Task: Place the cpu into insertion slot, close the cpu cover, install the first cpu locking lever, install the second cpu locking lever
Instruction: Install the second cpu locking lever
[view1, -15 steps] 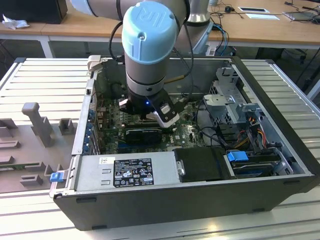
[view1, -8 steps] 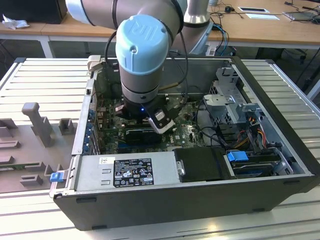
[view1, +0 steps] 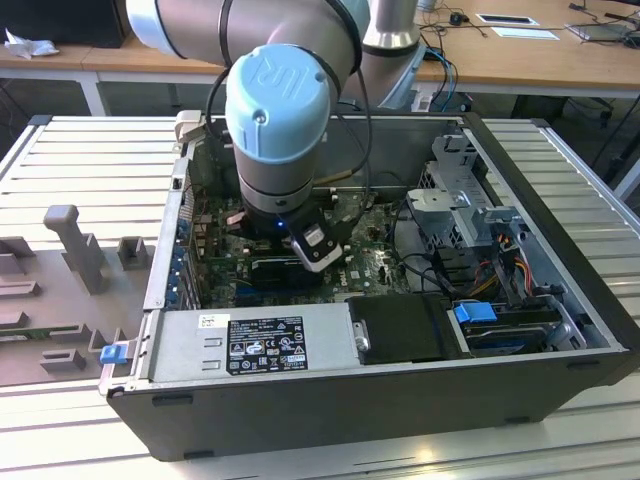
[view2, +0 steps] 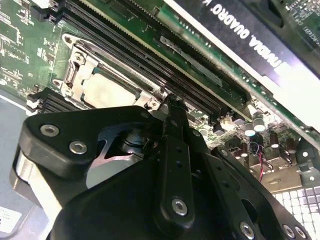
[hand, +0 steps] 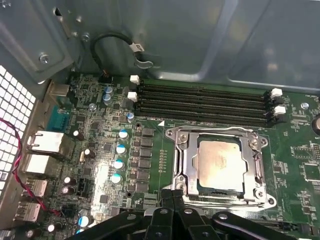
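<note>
Claw (hand: 172, 197) lowered into the open computer case (view1: 560, 330), fingers pressed together with nothing pinched between them, tips poised at the near edge of the insertion slot (hand: 220, 167). Cpu (hand: 220, 162) already seated flat in that slot, just ahead of the fingertips, silver top facing up through the window of the cpu cover (hand: 186, 165). Cover lying down over the chip, apparently shut, its metal frame hugging the chip's edges to keep it pressed into the slot. Closed fingers suited, by the look of it, to nudging a thin locking lever at the slot's edge rather than gripping anything. Memory slots (hand: 200, 105) lying beyond the slot, farther from the claw. Whether either lever is latched: cannot tell.
</note>
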